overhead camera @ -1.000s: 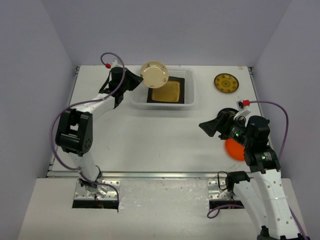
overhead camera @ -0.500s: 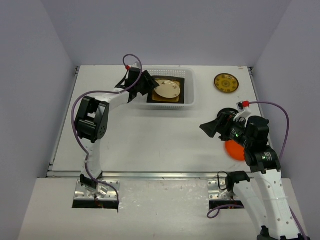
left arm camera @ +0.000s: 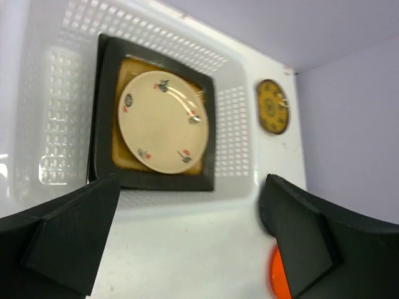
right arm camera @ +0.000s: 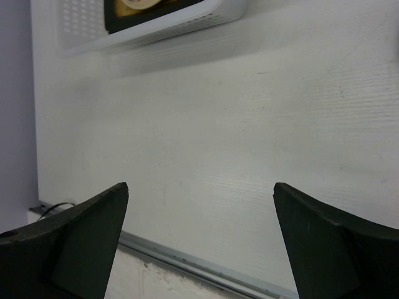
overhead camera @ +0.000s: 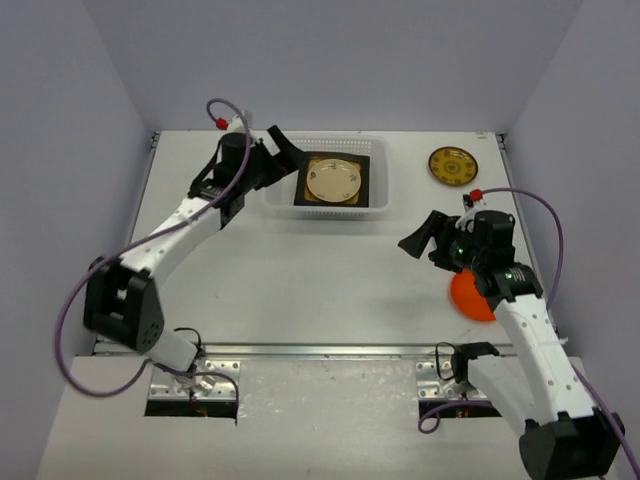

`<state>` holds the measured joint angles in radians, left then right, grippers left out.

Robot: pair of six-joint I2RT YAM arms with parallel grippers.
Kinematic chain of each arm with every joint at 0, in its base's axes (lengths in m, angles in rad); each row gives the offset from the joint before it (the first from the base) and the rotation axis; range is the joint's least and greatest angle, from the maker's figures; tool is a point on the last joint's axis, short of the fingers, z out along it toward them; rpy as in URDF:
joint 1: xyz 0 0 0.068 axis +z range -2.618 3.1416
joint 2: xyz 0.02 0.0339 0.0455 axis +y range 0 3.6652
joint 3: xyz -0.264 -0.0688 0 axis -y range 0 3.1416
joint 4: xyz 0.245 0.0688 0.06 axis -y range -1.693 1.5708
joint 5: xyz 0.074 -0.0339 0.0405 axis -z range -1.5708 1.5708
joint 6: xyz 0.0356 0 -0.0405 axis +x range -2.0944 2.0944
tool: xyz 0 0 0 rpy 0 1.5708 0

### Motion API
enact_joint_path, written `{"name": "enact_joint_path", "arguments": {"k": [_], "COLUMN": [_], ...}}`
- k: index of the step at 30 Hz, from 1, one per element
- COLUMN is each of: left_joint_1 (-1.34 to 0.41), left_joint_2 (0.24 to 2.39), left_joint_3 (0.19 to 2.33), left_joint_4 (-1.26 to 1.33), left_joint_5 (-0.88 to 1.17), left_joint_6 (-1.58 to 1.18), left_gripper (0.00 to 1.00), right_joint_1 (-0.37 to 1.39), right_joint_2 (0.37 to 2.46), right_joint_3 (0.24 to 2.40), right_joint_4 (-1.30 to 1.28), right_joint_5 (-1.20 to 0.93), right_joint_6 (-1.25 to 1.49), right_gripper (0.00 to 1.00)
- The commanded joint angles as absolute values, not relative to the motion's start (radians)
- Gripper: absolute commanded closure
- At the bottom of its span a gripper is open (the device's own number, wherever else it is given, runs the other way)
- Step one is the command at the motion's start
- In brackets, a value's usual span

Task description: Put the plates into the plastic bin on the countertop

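Observation:
The plastic bin [overhead camera: 378,176] stands at the back of the countertop [overhead camera: 300,270]. In it a round cream plate [overhead camera: 334,180] lies flat on a square dark-rimmed amber plate [overhead camera: 365,190]. My left gripper [overhead camera: 288,150] hovers open at the bin's left end, holding nothing. Its wrist view looks down on the cream plate [left arm camera: 163,121], the square plate [left arm camera: 156,180] and the bin [left arm camera: 56,118]. A patterned yellow plate [overhead camera: 452,166] lies at the back right. An orange plate [overhead camera: 470,298] lies partly hidden under my right arm. My right gripper [overhead camera: 420,236] is open and empty above bare countertop [right arm camera: 218,124].
The metal front edge [right arm camera: 206,268] of the countertop shows in the right wrist view, with the bin's near wall [right arm camera: 156,28] at the top. The left wrist view also catches the yellow plate [left arm camera: 272,106] and a sliver of the orange plate [left arm camera: 277,274]. Purple walls enclose three sides.
My left gripper opened and let go of the cream plate, which now lies in the bin on the square plate. The left arm rose. The right arm shifted slightly.

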<state>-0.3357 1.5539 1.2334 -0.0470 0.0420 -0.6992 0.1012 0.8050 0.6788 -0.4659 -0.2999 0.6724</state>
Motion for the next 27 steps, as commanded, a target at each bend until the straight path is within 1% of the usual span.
{"name": "enact_joint_path", "arguments": {"k": [1,4,6,8,11,15,18,21,22,25,27], "left_joint_1": [-0.371,-0.371,-0.371,-0.371,-0.371,-0.370,-0.345,-0.341,-0.341,-0.341,-0.341], "left_joint_2": [1.093,0.863,0.744,0.676,0.607,0.579,0.621,0.650,0.649,0.608,0.579], "left_joint_3": [0.982,0.874,0.839,0.811,0.775,0.732,0.716,0.721,0.721,0.714,0.709], "left_joint_4": [-0.145,-0.310,-0.433,-0.478,-0.485,-0.433,-0.426,-0.440,-0.439,-0.435,-0.430], "left_joint_5": [0.029,-0.015,-0.056,-0.021,0.120,0.145,0.176,0.141,0.146,0.146,0.146], "left_joint_6": [-0.617,-0.553,-0.509,-0.448,-0.365,-0.362,-0.364,-0.373,-0.373,-0.373,-0.376], "left_gripper": [0.00,0.00,0.00,0.00,0.00,0.00,0.00,0.00,0.00,0.00,0.00], "right_joint_1": [0.098,0.092,0.083,0.069,0.046,0.015,0.001,-0.035,-0.043,-0.094,-0.122], "right_joint_2": [0.990,1.146,1.260,1.386,1.540,1.726,1.812,1.884,1.885,1.968,2.012], "right_joint_3": [0.738,0.781,0.815,0.865,0.989,1.120,1.163,1.172,1.175,1.174,1.163], "right_joint_4": [-0.323,-0.225,-0.131,-0.036,0.018,0.050,0.057,0.137,0.138,0.183,0.268], "right_joint_5": [-0.046,0.096,0.134,0.151,0.209,0.277,0.339,0.389,0.388,0.321,0.222], "right_joint_6": [0.777,0.836,0.876,0.918,0.991,1.074,1.217,1.302,1.304,1.472,1.545], "right_gripper": [0.01,0.01,0.01,0.01,0.01,0.01,0.01,0.01,0.01,0.03,0.08]}}
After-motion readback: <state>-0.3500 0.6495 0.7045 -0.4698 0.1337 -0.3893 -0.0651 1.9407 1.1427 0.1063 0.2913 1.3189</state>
